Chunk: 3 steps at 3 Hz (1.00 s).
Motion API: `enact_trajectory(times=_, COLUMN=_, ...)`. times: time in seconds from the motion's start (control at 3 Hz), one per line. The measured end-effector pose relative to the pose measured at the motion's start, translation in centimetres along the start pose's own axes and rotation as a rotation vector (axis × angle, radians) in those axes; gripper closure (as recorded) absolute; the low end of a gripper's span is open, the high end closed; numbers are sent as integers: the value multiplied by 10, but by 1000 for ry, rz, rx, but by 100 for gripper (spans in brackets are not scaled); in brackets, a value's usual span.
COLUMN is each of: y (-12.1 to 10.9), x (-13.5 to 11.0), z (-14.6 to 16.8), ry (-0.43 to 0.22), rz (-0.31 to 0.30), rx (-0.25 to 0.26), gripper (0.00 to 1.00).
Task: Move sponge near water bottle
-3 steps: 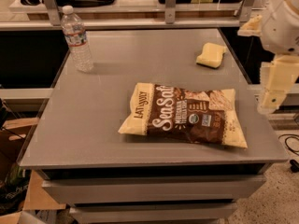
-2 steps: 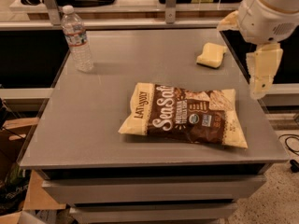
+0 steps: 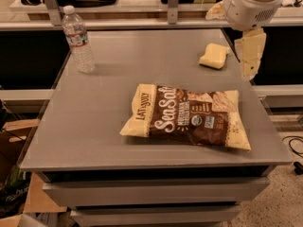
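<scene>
Gripper [image 3: 229,45] hangs above the table's [image 3: 118,74] far right edge, beside the sponge [image 3: 214,56] and not yet over it. Jaws look spread, the two yellowish fingers well apart, nothing between them.

Key relation: the sponge lies flat on the table, below the jaws and just left of the lower finger [image 3: 251,51], apart from it. Its long axis looks to run diagonally, near-left to far-right, though the tilt is hard to judge. The approach likely needs a short shift left, then down, with the jaws closing across the short side.

Water bottle [image 3: 78,39] stands upright far to the jaws' left, at the opposite far corner. Chip bag [image 3: 189,117] lies nearer the camera than the jaws, off the straight sponge-to-bottle line.
</scene>
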<state>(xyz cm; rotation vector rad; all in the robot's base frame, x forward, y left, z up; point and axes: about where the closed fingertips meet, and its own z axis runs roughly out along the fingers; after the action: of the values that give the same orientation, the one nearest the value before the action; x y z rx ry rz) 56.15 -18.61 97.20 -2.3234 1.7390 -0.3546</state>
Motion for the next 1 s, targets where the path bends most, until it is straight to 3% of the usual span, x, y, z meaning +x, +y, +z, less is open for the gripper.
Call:
enact_trajectory(times=0.67, y=-38, x=6, z=23, ry=5, rz=-44, rx=90, gripper=0)
enact_trajectory(times=1.0, y=-56, x=10, z=42, ry=-2, rz=-55, rx=98, gripper=0)
